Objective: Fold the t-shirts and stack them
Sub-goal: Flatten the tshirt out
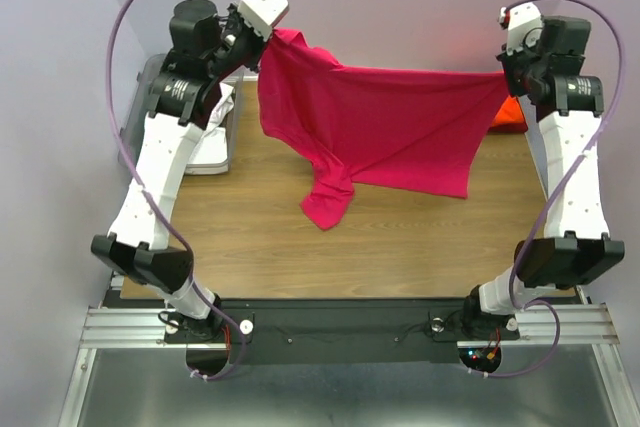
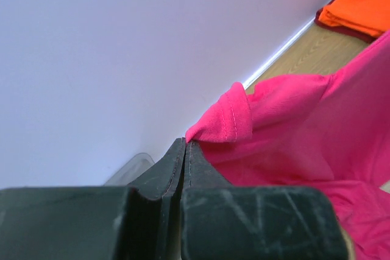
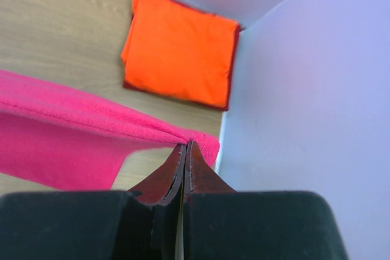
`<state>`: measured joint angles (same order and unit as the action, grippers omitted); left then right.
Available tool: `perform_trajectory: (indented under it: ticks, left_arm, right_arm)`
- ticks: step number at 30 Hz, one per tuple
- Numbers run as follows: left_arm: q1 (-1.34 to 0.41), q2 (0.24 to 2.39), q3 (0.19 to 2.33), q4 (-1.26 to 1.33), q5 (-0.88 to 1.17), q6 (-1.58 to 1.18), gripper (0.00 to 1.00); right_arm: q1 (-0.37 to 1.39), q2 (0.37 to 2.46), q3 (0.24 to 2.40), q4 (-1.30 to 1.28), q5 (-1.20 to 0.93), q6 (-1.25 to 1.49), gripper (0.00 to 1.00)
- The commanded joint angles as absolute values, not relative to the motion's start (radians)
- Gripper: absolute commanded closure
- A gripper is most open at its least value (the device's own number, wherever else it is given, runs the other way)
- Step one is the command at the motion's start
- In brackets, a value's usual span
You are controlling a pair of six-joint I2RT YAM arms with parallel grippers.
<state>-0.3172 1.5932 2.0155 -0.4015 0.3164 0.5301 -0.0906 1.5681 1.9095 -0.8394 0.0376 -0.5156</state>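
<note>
1. Pink tee (image 1: 385, 127) hangs spread between the two arms over the far half of the desk (image 1: 250, 257). Its lowest tail appears to touch the wood.
2. Left tool (image 2: 184, 145) is clamped on a bunched, stitched edge. Right tool (image 3: 186, 145) is clamped on the opposite edge, and the top edge runs taut between them.
3. Orange tee (image 3: 180, 50) lies folded in the far right corner, near the right tool.
4. Step judged: laying the pink tee flat for folding.
5. To do it well, lower both arms level and together. Hold tension along the top edge, and draw the cloth so the crumpled tail smooths out. Stay off the orange tee, and release only once the cloth lies flat.
</note>
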Motion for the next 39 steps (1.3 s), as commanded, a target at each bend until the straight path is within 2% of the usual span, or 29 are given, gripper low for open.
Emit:
perform_trajectory:
  ticks: [1, 10, 13, 19, 23, 27, 34, 39]
  left_arm:
    - [-0.318, 1.401, 2.002, -0.316, 0.308, 0.471, 1.00]
    - [-0.319, 1.069, 1.850, -0.336, 0.354, 0.387, 1.00]
    - [-0.319, 0.962, 1.862, -0.356, 0.357, 0.370, 1.00]
    - [-0.319, 0.907, 1.977, -0.396, 0.339, 0.348, 1.00]
    - [-0.318, 0.926, 2.013, -0.429, 0.313, 0.371, 1.00]
    - [-0.319, 0.936, 1.924, -0.442, 0.295, 0.419, 1.00]
    - [-0.319, 0.939, 1.487, -0.404, 0.368, 0.512, 1.00]
    - [-0.319, 1.037, 1.257, -0.292, 0.396, 0.531, 1.00]
  right_arm:
    - [-0.095, 1.425, 2.017, -0.810, 0.075, -0.500, 0.99]
    - [-0.095, 1.171, 2.031, -0.810, 0.101, -0.497, 0.99]
    - [-0.095, 1.076, 2.080, -0.810, 0.135, -0.503, 1.00]
    - [-0.095, 1.016, 2.201, -0.810, 0.198, -0.560, 0.99]
    - [-0.095, 1.011, 2.183, -0.808, 0.201, -0.613, 0.99]
    - [-0.095, 1.006, 2.010, -0.808, 0.138, -0.653, 0.99]
    - [-0.095, 1.035, 1.642, -0.776, -0.058, -0.686, 0.99]
    - [-0.095, 1.072, 1.332, -0.644, -0.120, -0.695, 1.00]
